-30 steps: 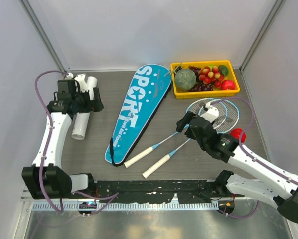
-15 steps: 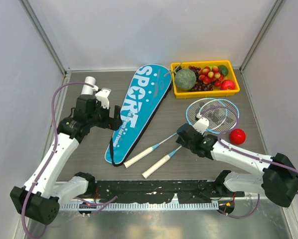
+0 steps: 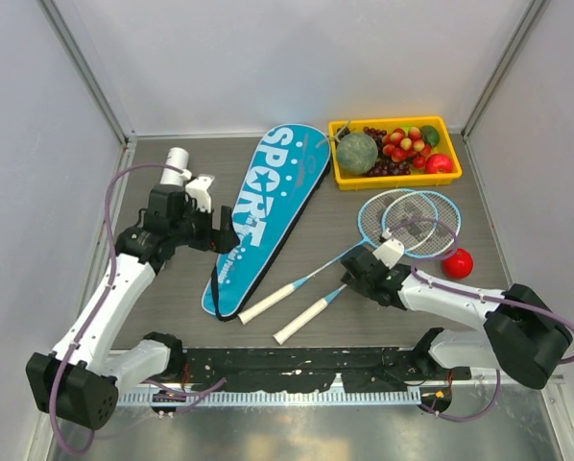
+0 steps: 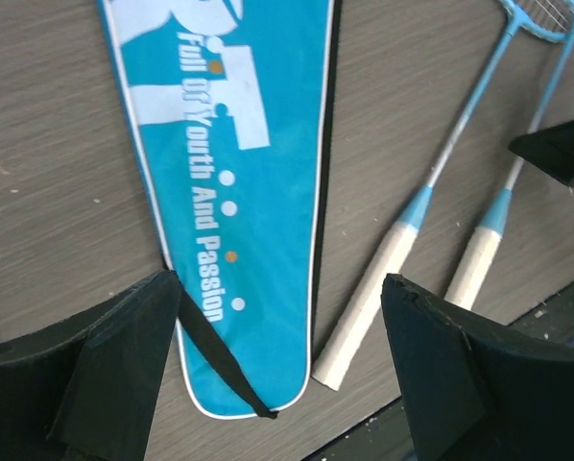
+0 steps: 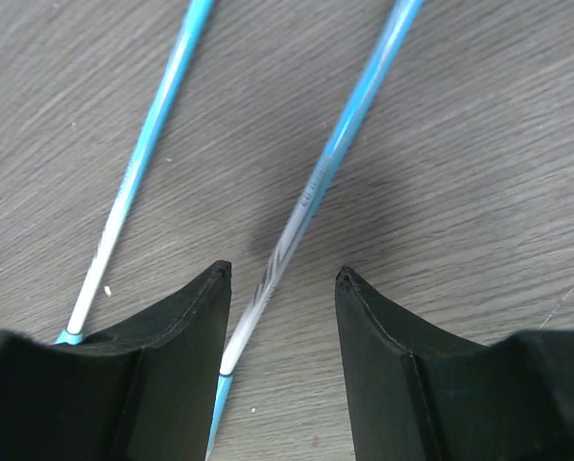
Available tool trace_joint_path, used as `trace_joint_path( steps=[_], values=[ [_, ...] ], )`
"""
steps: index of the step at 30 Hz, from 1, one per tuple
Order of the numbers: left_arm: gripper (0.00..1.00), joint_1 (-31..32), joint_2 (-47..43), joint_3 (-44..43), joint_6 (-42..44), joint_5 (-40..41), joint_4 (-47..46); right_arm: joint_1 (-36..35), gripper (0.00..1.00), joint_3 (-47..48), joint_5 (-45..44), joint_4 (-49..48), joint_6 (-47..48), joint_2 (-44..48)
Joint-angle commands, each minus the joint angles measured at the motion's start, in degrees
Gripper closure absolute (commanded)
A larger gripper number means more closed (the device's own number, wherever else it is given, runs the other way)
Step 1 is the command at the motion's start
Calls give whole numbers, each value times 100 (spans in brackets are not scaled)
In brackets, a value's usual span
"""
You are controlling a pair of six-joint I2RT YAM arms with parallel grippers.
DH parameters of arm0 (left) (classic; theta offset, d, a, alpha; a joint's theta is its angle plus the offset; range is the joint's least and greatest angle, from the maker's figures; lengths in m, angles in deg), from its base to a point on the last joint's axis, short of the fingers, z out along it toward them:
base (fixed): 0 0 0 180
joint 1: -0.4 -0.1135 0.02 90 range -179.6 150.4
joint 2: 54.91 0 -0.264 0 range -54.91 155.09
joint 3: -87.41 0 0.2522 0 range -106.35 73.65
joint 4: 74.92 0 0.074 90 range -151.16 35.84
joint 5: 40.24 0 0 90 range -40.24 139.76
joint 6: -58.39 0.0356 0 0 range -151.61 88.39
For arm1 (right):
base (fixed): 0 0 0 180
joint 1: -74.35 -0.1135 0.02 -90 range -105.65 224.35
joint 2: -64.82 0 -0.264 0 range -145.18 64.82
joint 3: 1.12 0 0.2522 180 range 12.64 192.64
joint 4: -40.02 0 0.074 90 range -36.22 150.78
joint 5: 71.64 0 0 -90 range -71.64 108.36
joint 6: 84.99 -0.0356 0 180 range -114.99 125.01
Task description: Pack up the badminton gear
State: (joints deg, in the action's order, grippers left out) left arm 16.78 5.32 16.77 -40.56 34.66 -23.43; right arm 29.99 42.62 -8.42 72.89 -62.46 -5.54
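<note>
Found the blue SPORT bag (image 3: pixel 268 206) flat on the table (image 3: pixel 177 293), left of centre, wide end toward the back, narrow end with its black strap toward the arm bases. Found two light-blue rackets (image 3: pixel 373 216) lying right of the bag, heads overlapping near the yellow tray (image 3: pixel 393 182) of fruit, white handles (image 3: pixel 268 303) pointing toward the near edge, just beside the bag's narrow end. Noted white tube (image 3: pixel 175 161) at the back left, partly hidden behind the left arm. Noted red round fruit (image 3: pixel 457 262) on the table near the racket heads.

Observed left pincer (image 3: pixel 222 235) hovering over the bag's left edge, fingers (image 4: pixel 124 365) wide apart, nothing between them. Observed right pincer (image 3: pixel 349 279) low over the shaft (image 5: pixel 335 163) of the racket nearer the arm bases, fingers part-way apart and straddling that shaft, a gap visible on either side; no clamping seen. Seen in right wrist view: second shaft (image 5: pixel 153 125) lying outside the fingers.
</note>
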Motion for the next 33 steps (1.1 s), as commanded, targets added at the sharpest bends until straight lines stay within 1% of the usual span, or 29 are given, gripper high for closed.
trace_joint_path(
  steps=[1, 3, 4, 5, 6, 7, 8, 9, 10, 15, 16, 23, 25, 29, 33],
  values=[
    [14, 5, -230, 387, -256, -1003, -398, 50, 48, -132, -11, -373, -355, -108],
    [19, 163, -266, 511, -274, -1119, -399, 59, 52, -176, -11, -487, -338, -161],
    [21, 320, -275, 572, -265, -1110, -390, 50, 56, -185, -28, -522, -329, -170],
    [22, 496, -257, 608, -265, -1006, -399, 59, 58, -203, -55, -523, -329, -179],
    [23, 741, -214, 652, -256, -926, -425, 68, 63, -203, -124, -505, -320, -179],
    [22, 961, -161, 730, -230, -891, -495, 68, 67, -229, -186, -470, -338, -144],
    [22, 1198, -108, 749, -221, -864, -521, 68, 74, -238, -213, -392, -399, -66],
    [22, 1401, -73, 784, -256, -846, -574, 68, 76, -255, -257, -365, -408, -21],
    [22, 1559, -72, 854, -309, -855, -722, 68, 81, -255, -283, -260, -426, 110],
    [18, 2526, -90, 1232, -792, -873, -1671, 68, 91, -212, -389, 136, -601, 752],
    [17, 2719, -38, 1293, -862, -847, -1821, 68, 95, -203, -389, 206, -593, 918],
    [14, 3467, 305, 1540, -1740, -1188, -2981, 50, 95, -185, -283, 584, -891, 1710],
    [14, 3635, 375, 1496, -1986, -1276, -3158, -2, 95, -176, -275, 681, -1005, 2025],
    [14, 3968, 621, 1189, -2199, -1233, -3001, -99, 95, -54, -441, 839, -1094, 2343],
    [14, 4417, 929, 838, -2094, -751, -2553, -152, 95, 140, -494, 927, -1138, 2484]
  ],
)
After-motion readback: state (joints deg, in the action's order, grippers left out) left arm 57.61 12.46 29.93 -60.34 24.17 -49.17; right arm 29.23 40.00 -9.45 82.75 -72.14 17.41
